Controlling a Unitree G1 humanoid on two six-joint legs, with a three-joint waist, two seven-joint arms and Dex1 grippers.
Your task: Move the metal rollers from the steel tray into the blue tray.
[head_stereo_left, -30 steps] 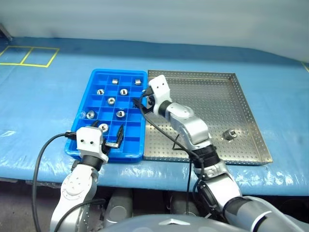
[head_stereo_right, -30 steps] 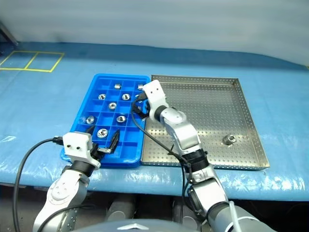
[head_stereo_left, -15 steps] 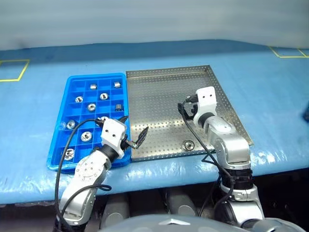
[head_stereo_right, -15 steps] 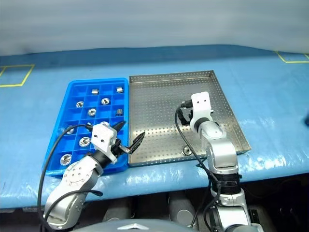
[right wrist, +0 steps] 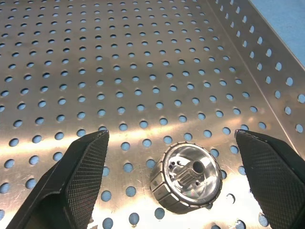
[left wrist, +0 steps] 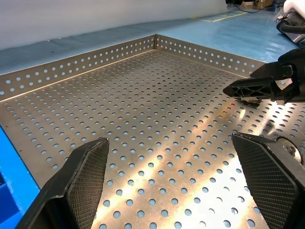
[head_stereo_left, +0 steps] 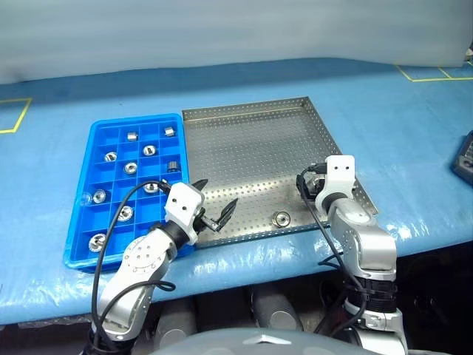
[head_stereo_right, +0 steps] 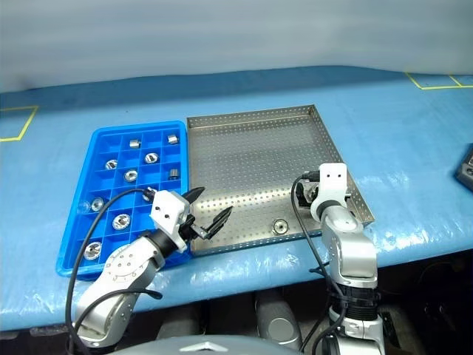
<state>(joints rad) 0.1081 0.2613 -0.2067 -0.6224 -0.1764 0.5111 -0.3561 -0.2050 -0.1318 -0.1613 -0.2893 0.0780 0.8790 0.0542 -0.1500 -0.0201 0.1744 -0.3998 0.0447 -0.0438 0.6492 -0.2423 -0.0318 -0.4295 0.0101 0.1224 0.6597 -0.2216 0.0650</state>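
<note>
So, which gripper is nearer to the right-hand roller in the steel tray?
Right. The right gripper hovers open directly over the roller; the left gripper is open near the steel tray's front-left corner.

Silver perforated steel tray [head_stereo_left: 251, 148] beside bright blue tray [head_stereo_left: 80, 240].

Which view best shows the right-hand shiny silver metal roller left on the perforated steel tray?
The right wrist view: the shiny silver metal roller lies large between the open right gripper fingers, centre hole visible. Both eye views show it mostly hidden by that gripper; the left wrist view catches the other roller's edge.
</note>
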